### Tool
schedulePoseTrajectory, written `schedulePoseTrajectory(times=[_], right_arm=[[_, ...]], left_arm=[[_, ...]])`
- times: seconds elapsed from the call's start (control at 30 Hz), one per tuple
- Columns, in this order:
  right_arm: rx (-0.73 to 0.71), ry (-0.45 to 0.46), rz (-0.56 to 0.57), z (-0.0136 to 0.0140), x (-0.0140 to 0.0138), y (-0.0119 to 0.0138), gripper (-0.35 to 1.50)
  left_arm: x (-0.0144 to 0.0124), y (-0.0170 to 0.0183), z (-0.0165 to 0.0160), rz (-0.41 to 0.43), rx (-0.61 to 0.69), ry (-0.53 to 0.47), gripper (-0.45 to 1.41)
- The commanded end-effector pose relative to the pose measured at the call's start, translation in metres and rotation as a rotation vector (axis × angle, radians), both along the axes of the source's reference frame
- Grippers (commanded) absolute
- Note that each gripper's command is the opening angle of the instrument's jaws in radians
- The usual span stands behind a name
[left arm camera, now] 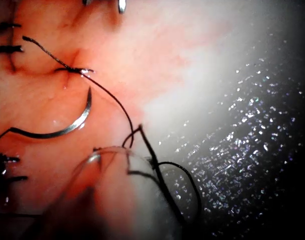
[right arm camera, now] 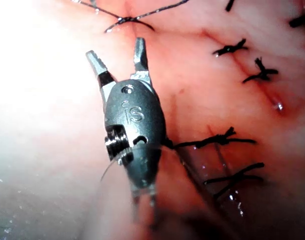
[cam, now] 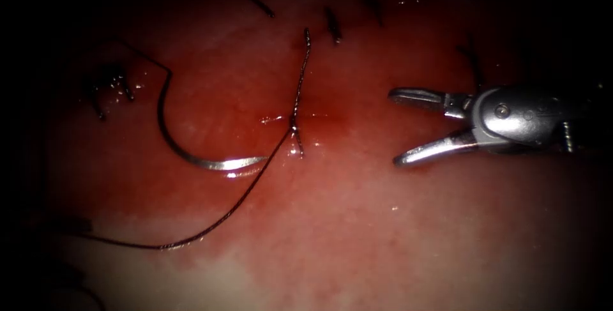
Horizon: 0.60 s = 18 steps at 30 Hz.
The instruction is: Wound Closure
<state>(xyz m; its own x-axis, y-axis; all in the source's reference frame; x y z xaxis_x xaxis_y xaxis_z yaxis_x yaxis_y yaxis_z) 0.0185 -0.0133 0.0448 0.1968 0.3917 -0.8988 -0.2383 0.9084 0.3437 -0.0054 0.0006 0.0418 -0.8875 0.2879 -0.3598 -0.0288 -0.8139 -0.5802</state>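
Lying free on the tissue (cam: 396, 234), the needle (cam: 191, 154) is seen left of the cut, held by neither tool; its curve rests flat on the surface and no part of it can be seen entering the tissue. One needle is counted. Its blunt end is joined to the thread (cam: 242, 199), which is seen running off toward the left edge of the endoscope view. Another strand is seen running from a knot (cam: 295, 126) on the cut down and leftward across the tissue. A short tail is seen rising from that knot toward the top of the endoscope view.

One tool is seen in the endoscope view: the right tool (cam: 399, 126), entering from the right. Its jaws are spread wide and nothing is held between them; they are parked right of the knot, apart from it. The left tool's jaws cannot be judged.

In the right wrist view, the same parted jaws (right arm camera: 117, 52) are seen near the knot, and at least four finished stitches (right arm camera: 230, 47) are counted along the cut. The tissue (cam: 332, 116) is stained red around the knot.
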Motion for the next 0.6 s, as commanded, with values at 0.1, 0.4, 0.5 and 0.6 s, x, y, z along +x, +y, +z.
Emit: schedulePoseTrajectory(times=[0.1, 0.4, 0.5, 0.6], right_arm=[[0.004, 0.001, -0.009, 0.0005, 0.0008, -0.001, 0.93], [0.003, 0.001, -0.008, 0.0006, 0.0008, -0.001, 0.93], [0.003, 0.001, -0.008, 0.0007, 0.0008, -0.001, 0.93], [0.008, -0.001, -0.009, 0.0008, 0.0008, -0.001, 0.93]], left_arm=[[0.0016, 0.0007, -0.0002, 0.017, -0.034, 0.033, 0.34], [0.0067, 0.0106, -0.0045, -0.043, -0.084, 0.022, 0.51], [0.0068, 0.0117, -0.006, -0.074, -0.069, -0.003, 0.56], [0.0065, 0.014, -0.0101, -0.156, -0.034, -0.073, 0.61]])
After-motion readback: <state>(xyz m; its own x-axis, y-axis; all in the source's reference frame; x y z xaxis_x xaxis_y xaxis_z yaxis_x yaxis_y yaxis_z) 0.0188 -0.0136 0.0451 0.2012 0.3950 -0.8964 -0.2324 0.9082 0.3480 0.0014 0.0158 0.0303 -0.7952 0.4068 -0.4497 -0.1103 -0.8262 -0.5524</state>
